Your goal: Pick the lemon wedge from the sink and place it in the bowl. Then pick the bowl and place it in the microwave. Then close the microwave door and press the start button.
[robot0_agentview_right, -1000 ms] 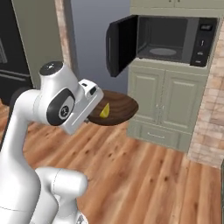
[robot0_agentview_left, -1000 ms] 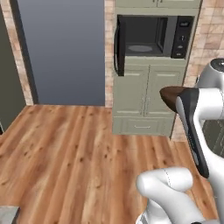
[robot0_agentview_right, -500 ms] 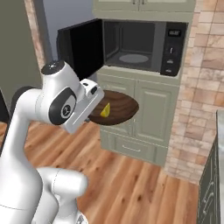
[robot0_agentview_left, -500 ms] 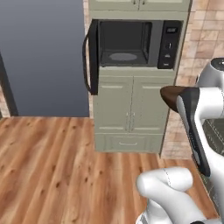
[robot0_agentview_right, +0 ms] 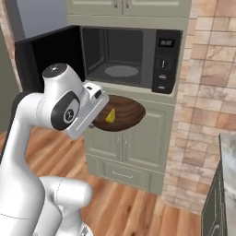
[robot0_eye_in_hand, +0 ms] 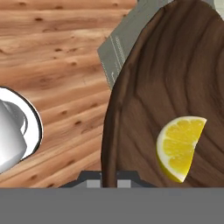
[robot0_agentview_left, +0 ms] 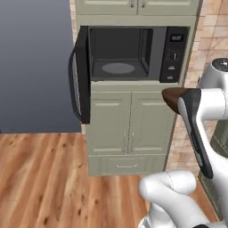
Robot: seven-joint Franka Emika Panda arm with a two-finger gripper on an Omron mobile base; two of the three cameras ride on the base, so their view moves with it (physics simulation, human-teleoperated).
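Observation:
My gripper point(robot0_eye_in_hand: 109, 176) is shut on the near rim of the dark brown bowl point(robot0_eye_in_hand: 175, 78), which I hold level in the air. The yellow lemon wedge point(robot0_eye_in_hand: 179, 146) lies inside it. From the right base the bowl point(robot0_agentview_right: 124, 113) with the wedge point(robot0_agentview_right: 110, 116) hangs just below and in front of the black microwave point(robot0_agentview_right: 124, 57). The microwave point(robot0_agentview_left: 129, 53) stands open, its grey turntable point(robot0_agentview_left: 118, 68) bare. Its door point(robot0_agentview_left: 81, 75) is swung out to the left, bar handle outward. The control panel point(robot0_agentview_left: 174, 53) sits at its right. Behind my forearm, the bowl's edge point(robot0_agentview_left: 171, 95) peeks out.
Pale green cabinet doors point(robot0_agentview_left: 129, 129) and a drawer lie under the microwave. A brick wall point(robot0_agentview_right: 207, 92) runs to the right, with a dark counter edge point(robot0_agentview_right: 226, 184) beyond. A tall grey panel point(robot0_agentview_left: 35, 67) stands left of the open door. Wood floor point(robot0_agentview_left: 40, 178) spreads below.
The base has driven on, so the whole scene has shifted: the microwave is now closer and in front of me. The bowl with the wedge stays held in my gripper.

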